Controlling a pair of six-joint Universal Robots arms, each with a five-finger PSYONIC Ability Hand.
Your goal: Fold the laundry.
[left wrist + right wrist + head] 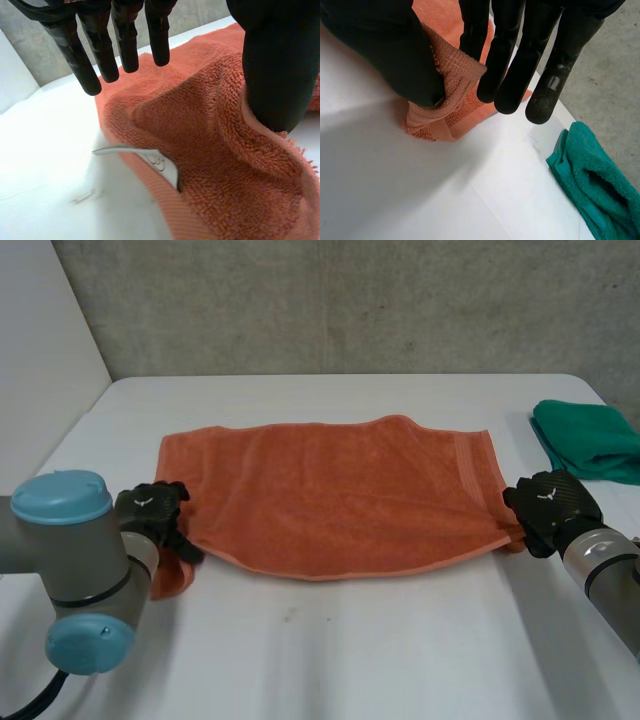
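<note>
Now my right hand (385, 55) pinches the orange towel (330, 495) by its corner, between thumb and fingers. My left hand (277, 65) is spread over the other near corner, fingers straight, thumb pressing the bunched cloth beneath my palm.

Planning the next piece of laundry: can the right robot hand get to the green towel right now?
Probably yes, once freed: the right robot hand pinches the orange towel at its corner, and only bare table lies between it and the green towel.

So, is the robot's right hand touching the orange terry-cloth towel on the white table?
Touching. The right wrist view shows the right hand pinching a corner of the orange terry-cloth towel between thumb and fingers.
</note>
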